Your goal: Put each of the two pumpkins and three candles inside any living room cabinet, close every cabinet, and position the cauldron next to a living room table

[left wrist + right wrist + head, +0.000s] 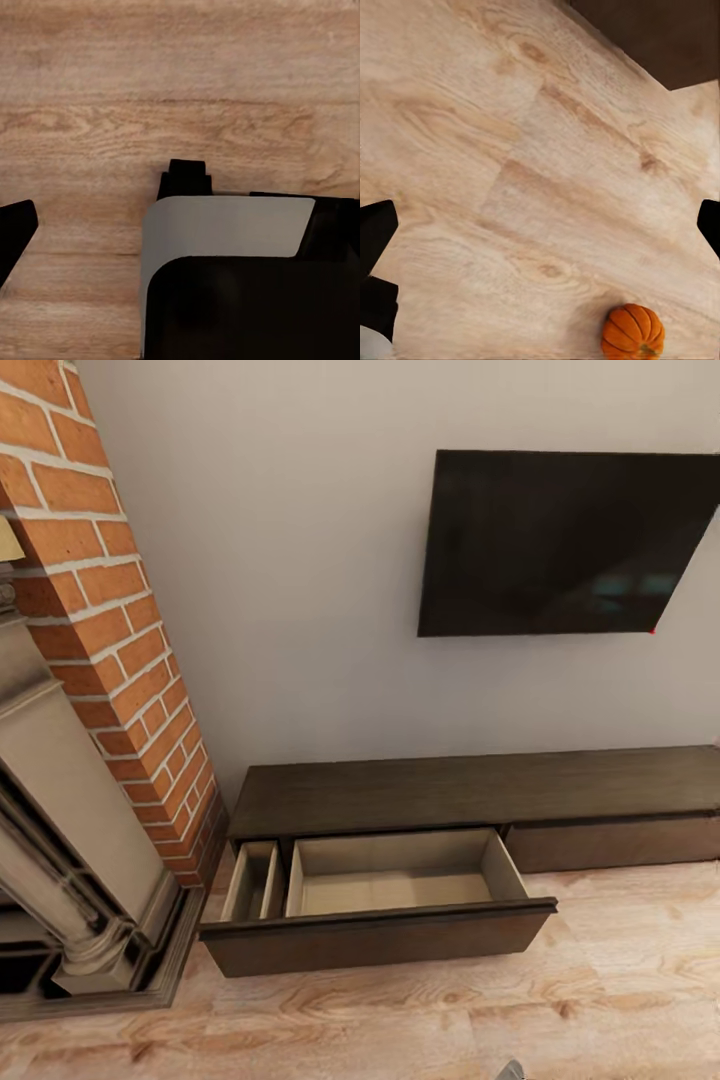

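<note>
Running lengthwise along the wall, cabinet [480, 792] has its drawer [380, 930] open.

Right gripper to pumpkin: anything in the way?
Nothing visible. In the right wrist view the pumpkin sits alone on bare wood floor, fingers spread wide. The cabinet drawer stands open and looks empty.

Pumpkin [633, 331] (base) — edge-cropped

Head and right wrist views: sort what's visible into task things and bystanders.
Task things:
cabinet, its drawer pulled open and empty
pumpkin, on the wooden floor

Bystanders:
wall-mounted TV
brick chimney
carved fireplace
</note>
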Tool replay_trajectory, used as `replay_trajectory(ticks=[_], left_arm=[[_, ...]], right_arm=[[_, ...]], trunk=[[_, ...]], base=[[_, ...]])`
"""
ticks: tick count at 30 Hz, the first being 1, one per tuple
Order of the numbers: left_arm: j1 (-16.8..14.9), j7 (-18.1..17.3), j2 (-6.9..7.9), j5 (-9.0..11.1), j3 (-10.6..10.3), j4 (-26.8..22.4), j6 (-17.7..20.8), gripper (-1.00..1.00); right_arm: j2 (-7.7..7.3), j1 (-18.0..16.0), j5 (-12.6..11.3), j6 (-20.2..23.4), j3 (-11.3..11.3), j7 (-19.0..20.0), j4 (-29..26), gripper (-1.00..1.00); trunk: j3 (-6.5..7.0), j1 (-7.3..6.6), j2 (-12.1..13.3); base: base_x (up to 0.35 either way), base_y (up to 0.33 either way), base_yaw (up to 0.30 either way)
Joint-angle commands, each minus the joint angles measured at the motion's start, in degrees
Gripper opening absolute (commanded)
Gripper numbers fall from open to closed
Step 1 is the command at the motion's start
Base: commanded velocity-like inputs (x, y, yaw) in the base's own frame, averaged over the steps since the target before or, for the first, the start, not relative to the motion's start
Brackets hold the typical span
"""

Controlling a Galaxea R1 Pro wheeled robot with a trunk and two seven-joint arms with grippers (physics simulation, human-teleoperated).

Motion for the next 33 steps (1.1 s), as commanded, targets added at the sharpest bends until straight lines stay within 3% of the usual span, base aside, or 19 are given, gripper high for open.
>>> replay_trajectory(ticks=[1, 2, 3, 5, 6, 9, 18, 27, 33], left_arm=[[0.0, 0.6, -0.02, 0.0, 0.0, 0.0, -0.2, 1.00], [0.0, 0.9, -0.03, 0.0, 0.0, 0.0, -0.3, 1.00], [0.0, 1.4, -0.09, 0.0, 0.0, 0.1, -0.5, 1.00], [0.0, 1.4, -0.11, 0.0, 0.0, 0.1, -0.5, 1.00], [0.0, 1.1, -0.84, 0.0, 0.0, 0.1, -0.5, 1.00], [0.0, 1.0, -1.59, -0.1, 0.0, 0.2, -0.5, 1.00], [0.0, 1.0, -1.63, -0.1, 0.0, 0.3, -0.5, 1.00], [0.0, 1.0, -1.66, -0.1, 0.0, 0.3, -0.5, 1.00], [0.0, 0.9, -1.94, 0.0, 0.0, 1.6, -1.0, 1.00]], right_arm=[[0.01, 0.3, -0.6, -0.2, -0.1, 0.0, 0.0, 1.00], [0.02, 0.4, -1.4, -0.6, -0.1, 0.0, 0.0, 1.00], [0.01, 0.9, -3.8, -2.5, -0.2, 0.1, 0.1, 1.00], [-0.03, 1.0, -4.1, -2.8, -0.2, 0.1, 0.0, 1.00], [0.01, 1.1, -4.3, -3.0, -0.2, 0.1, 0.0, 1.00], [-0.02, 1.2, -4.4, -3.0, -0.2, 0.1, 0.1, 1.00], [0.10, 1.2, -4.3, -3.1, -0.2, 0.1, 0.0, 1.00], [0.17, 1.4, -4.4, -3.1, -0.2, 0.2, 0.1, 1.00], [0.13, 1.7, -4.4, -3.1, -0.2, 3.4, 0.1, 1.00]], trunk=[[0.25, -0.23, 0.4], [0.49, -0.45, 0.8], [0.73, -0.67, 1.2], [1.04, -0.89, 1.6], [1.10, -0.89, 1.6], [1.15, -0.89, 1.6], [1.16, -0.89, 1.6], [0.89, -0.89, 1.6], [0.64, -0.89, 1.6]], base=[[0.000, 0.000, -0.211], [0.000, 0.000, -0.216], [0.000, 0.000, -0.222], [0.000, 0.000, -0.222], [0.000, 0.000, -0.203], [0.000, 0.000, -0.073], [0.000, 0.000, -0.020], [0.000, 0.000, -0.243], [0.000, 0.000, -0.259]])
